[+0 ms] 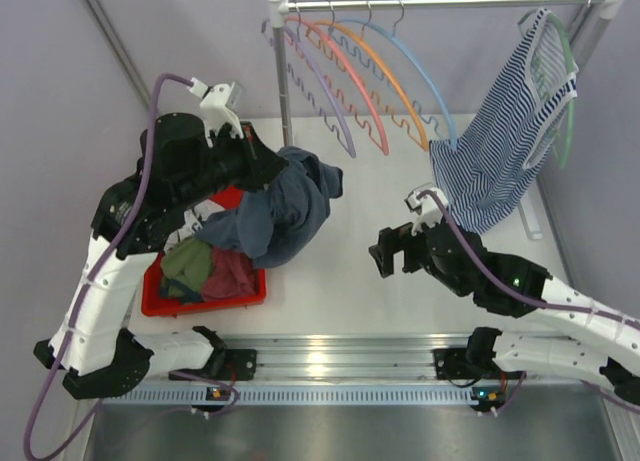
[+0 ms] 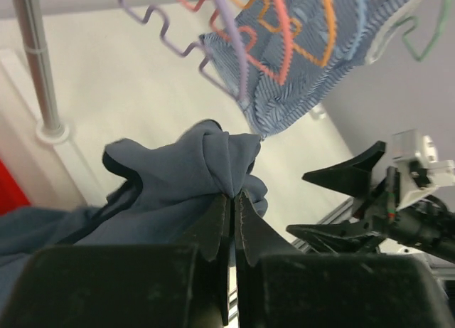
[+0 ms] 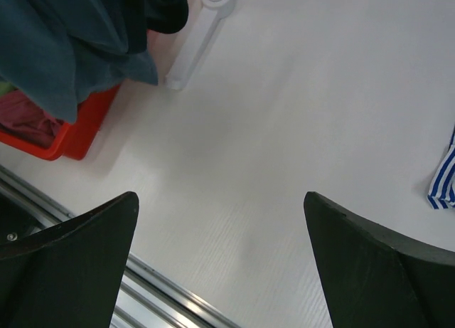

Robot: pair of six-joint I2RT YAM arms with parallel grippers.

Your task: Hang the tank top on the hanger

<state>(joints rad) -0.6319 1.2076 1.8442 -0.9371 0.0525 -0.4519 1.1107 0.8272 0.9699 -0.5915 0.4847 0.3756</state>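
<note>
The dark slate-blue tank top (image 1: 290,209) hangs bunched from my left gripper (image 1: 272,169), above the right side of the red bin. In the left wrist view my left gripper (image 2: 233,195) is shut on a fold of the tank top (image 2: 163,186), with cloth pinched between the tips. The light-blue hanger (image 1: 430,81) hangs on the rack rail, rightmost of the row of bare hangers and to the right of the tank top. My right gripper (image 1: 383,253) is open and empty, well above the table (image 3: 219,196), pointing left toward the tank top.
A red bin (image 1: 200,306) of other clothes sits at the left. The rack post (image 1: 283,81) stands just behind the tank top. Purple (image 1: 325,91), pink and orange hangers hang beside the light-blue one. A striped top (image 1: 510,151) hangs on a green hanger at right.
</note>
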